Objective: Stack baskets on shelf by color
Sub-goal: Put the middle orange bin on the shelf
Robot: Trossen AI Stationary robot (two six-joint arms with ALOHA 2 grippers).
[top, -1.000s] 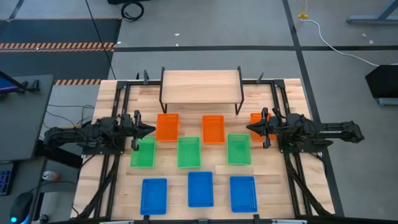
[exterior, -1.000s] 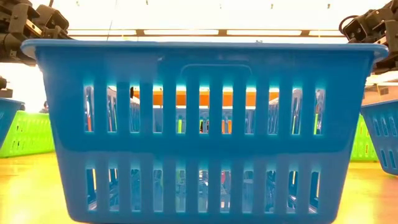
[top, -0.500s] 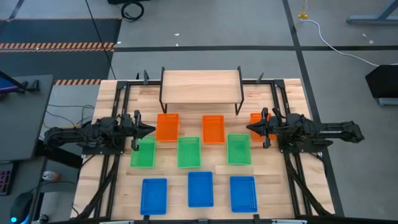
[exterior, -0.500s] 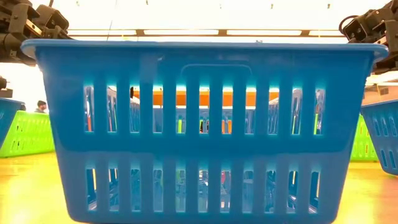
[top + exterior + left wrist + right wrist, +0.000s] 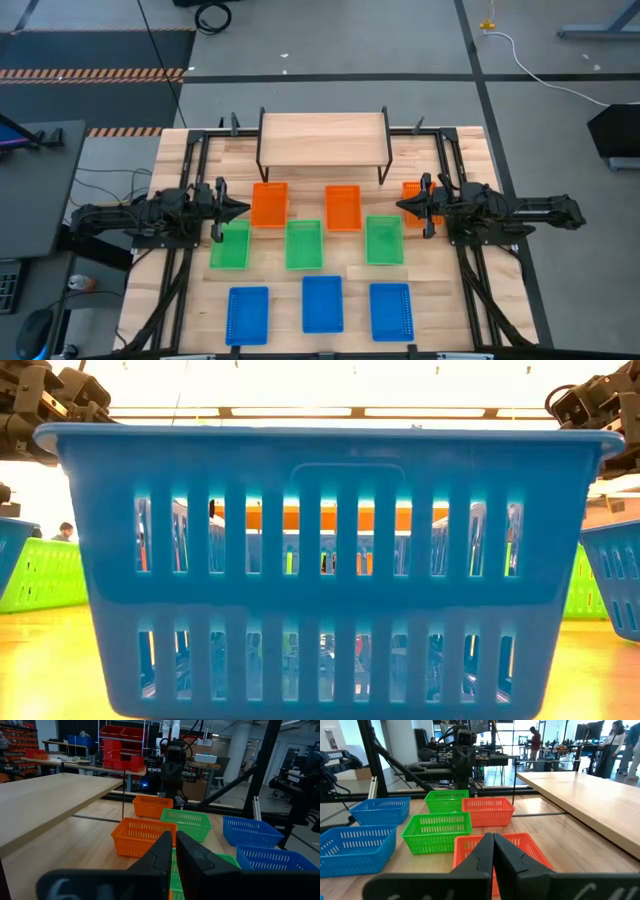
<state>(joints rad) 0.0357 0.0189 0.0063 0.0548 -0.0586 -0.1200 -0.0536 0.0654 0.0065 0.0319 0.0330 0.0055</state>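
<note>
Left claw (image 5: pixel 243 208) hovering at leftmost orange basket (image 5: pixel 269 204), fingers pressed together. Right claw (image 5: pixel 402 206) hovering beside rightmost orange basket (image 5: pixel 411 192), likewise closed, gripping nothing. Shelf (image 5: pixel 323 138) sitting bare.

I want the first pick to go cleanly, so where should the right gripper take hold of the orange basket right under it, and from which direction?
Grip a long rim wall of that orange basket. It sits upright and open-topped, so the right gripper, now shut, could probably open, come straight down and put one finger inside, one outside. The shelf top is bare.
</note>
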